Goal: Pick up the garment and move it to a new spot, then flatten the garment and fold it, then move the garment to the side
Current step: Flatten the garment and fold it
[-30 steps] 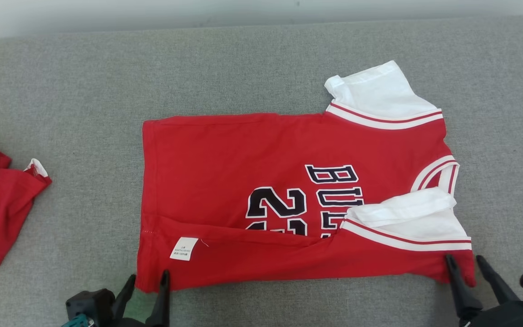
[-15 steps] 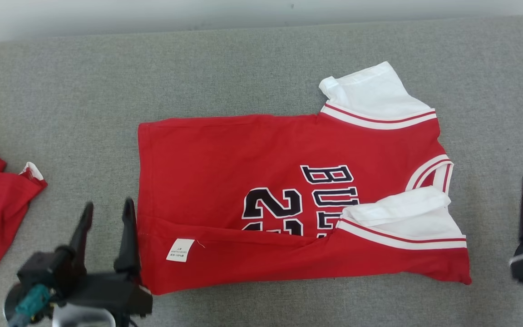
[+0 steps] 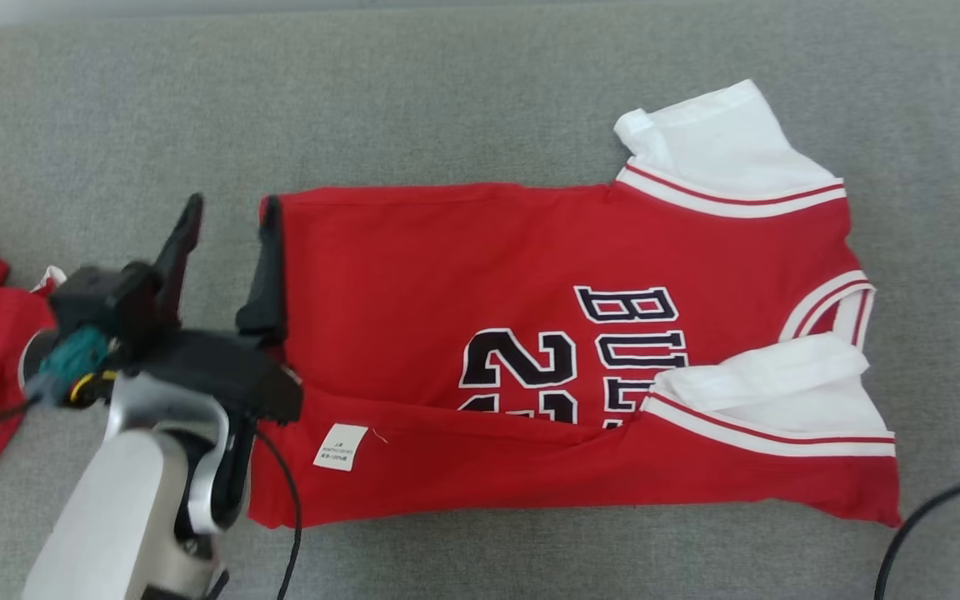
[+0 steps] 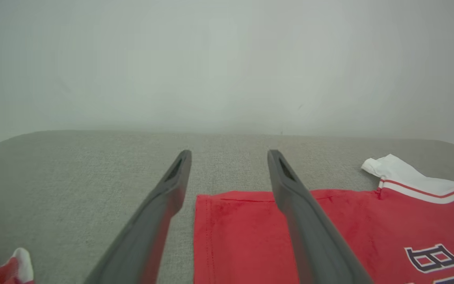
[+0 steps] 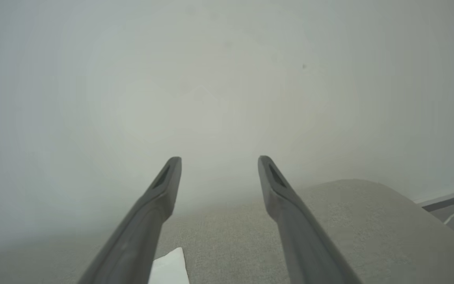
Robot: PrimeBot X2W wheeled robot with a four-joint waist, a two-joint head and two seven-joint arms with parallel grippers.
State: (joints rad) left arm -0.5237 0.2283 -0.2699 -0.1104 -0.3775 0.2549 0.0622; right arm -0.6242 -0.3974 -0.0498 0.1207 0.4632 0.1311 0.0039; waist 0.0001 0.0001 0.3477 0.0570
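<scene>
Both grippers are spread and empty: the left gripper [image 3: 232,208] hovers at the hem corner of the red garment [image 3: 447,275], which lies part-folded mid-counter [image 3: 480,100]; the right gripper [image 5: 219,159] hangs above the counter's end.

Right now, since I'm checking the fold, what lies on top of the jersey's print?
On the jersey: a folded-over red flap carrying a white label, plus a white sleeve. They cover the near part of the number and lettering; what's printed there can't be seen.
</scene>
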